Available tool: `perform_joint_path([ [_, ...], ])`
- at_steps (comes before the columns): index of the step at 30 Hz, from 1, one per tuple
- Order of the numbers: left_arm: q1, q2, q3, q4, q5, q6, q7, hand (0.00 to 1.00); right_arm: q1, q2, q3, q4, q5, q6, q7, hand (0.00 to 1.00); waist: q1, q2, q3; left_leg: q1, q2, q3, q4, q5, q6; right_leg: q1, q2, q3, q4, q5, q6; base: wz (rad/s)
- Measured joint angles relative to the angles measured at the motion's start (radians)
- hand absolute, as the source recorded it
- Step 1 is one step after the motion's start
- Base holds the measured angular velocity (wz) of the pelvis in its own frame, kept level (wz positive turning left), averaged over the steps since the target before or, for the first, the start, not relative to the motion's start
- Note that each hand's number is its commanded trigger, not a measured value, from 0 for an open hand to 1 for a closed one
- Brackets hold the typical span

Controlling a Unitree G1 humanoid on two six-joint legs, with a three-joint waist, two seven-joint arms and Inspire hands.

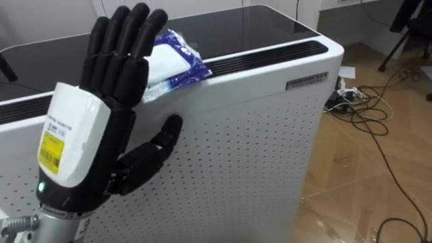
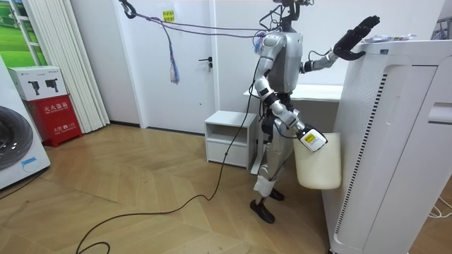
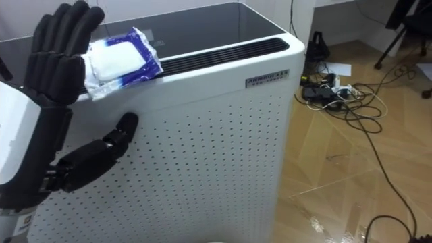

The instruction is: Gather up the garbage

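A blue and white crumpled packet (image 1: pixel 172 61) lies on the top of a tall white appliance (image 1: pixel 270 101), near its perforated front edge. My left hand (image 1: pixel 111 74) is raised just in front of the packet, open, with straight fingers at the packet's near side and the thumb spread lower against the appliance's front. In the room view I stand beside the appliance (image 2: pixel 395 141), left hand (image 2: pixel 353 35) up at its top. My right hand (image 2: pixel 311 139) hangs low and holds a cream bin (image 2: pixel 318 166) by its rim.
Dark cables and a power strip (image 1: pixel 361 108) lie on the wooden floor to the appliance's right. In the room view a low white cabinet (image 2: pixel 229 137) stands behind me, with a red box (image 2: pixel 53 116) and a washing machine (image 2: pixel 14 144) at the room view's left.
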Motion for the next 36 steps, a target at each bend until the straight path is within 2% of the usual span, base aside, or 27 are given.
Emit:
perform_joint_path([
  [2, -0.006, 0.005, -0.002, -0.001, 0.033, 0.004, -0.006, 0.0, 0.0, -0.001, 0.0, -0.001, 0.0, 0.0, 0.018, 1.0, -0.001, 0.008, 0.0017, 0.0, 0.0, 0.0, -0.001, 0.0, 0.0, 0.0, 0.0, 0.0, 0.0, 0.0, 0.0, 0.0],
  [7, -0.029, 0.019, -0.007, -0.005, 0.055, 0.008, -0.067, 0.0, 0.0, -0.006, 0.0, 0.0, 0.0, 0.001, 0.043, 1.0, 0.0, 0.02, -0.0006, -0.001, 0.001, 0.005, 0.0, 0.0, 0.0, -0.013, 0.0, -0.002, 0.004, 0.0, 0.0, -0.02],
  [11, -0.036, 0.048, -0.008, -0.007, 0.056, 0.02, -0.141, 0.0, 0.0, -0.006, -0.001, 0.0, -0.002, 0.003, 0.049, 1.0, -0.008, 0.025, 0.0002, -0.006, 0.001, 0.011, 0.0, 0.0, 0.0, -0.018, 0.0, 0.003, 0.008, 0.0, 0.0, -0.04],
  [13, -0.039, 0.053, -0.008, -0.008, 0.053, 0.027, -0.171, 0.0, -0.002, -0.007, -0.005, -0.001, -0.002, 0.011, 0.055, 1.0, -0.008, 0.026, -0.0004, -0.008, 0.001, 0.014, -0.001, 0.0, 0.0, -0.026, 0.0, 0.006, 0.016, 0.0, 0.0, -0.07],
  [16, -0.056, 0.08, -0.006, -0.008, 0.043, 0.029, -0.207, 0.0, -0.003, -0.021, -0.006, -0.022, -0.002, 0.031, 0.063, 1.0, -0.004, 0.027, -0.001, -0.016, 0.001, 0.019, 0.001, 0.0, 0.0, -0.031, 0.0, 0.018, 0.018, 0.0, -0.001, -0.05],
  [18, -0.06, 0.082, -0.007, -0.009, 0.026, 0.035, -0.244, 0.0, -0.004, -0.035, -0.006, -0.03, -0.002, 0.038, 0.069, 1.0, -0.001, 0.03, -0.0031, -0.013, 0.001, 0.023, 0.0, 0.001, 0.0, -0.03, 0.0, 0.02, 0.019, 0.0, -0.001, -0.04],
  [24, -0.062, 0.086, -0.006, -0.005, 0.025, 0.058, -0.288, 0.0, -0.004, -0.039, -0.006, -0.033, 0.0, 0.043, 0.067, 1.0, 0.001, 0.037, -0.0021, -0.011, 0.0, 0.024, -0.006, 0.003, 0.001, -0.032, 0.0, 0.025, 0.025, 0.001, -0.001, 0.0],
  [34, -0.068, 0.086, 0.008, -0.002, -0.049, 0.061, -0.338, 0.0, -0.002, -0.042, -0.004, -0.033, 0.0, 0.046, 0.034, 1.0, 0.007, 0.036, -0.0023, 0.0, -0.001, 0.026, -0.015, 0.013, -0.001, -0.035, 0.001, 0.031, 0.026, 0.001, -0.002, -0.02],
  [35, -0.072, 0.086, 0.01, -0.002, -0.064, 0.061, -0.352, 0.03, -0.002, -0.044, -0.005, -0.034, 0.0, 0.046, 0.031, 1.0, 0.007, 0.035, -0.0025, 0.0, -0.001, 0.027, -0.014, 0.014, -0.002, -0.036, 0.001, 0.032, 0.028, 0.001, -0.002, 0.0],
  [36, -0.078, 0.086, 0.012, -0.001, -0.085, 0.061, -0.369, 0.23, -0.003, -0.045, -0.007, -0.035, 0.0, 0.046, 0.025, 1.0, 0.01, 0.035, -0.0024, -0.002, -0.002, 0.027, -0.012, 0.014, -0.002, -0.04, 0.0, 0.033, 0.033, 0.0, -0.003, 0.0],
])
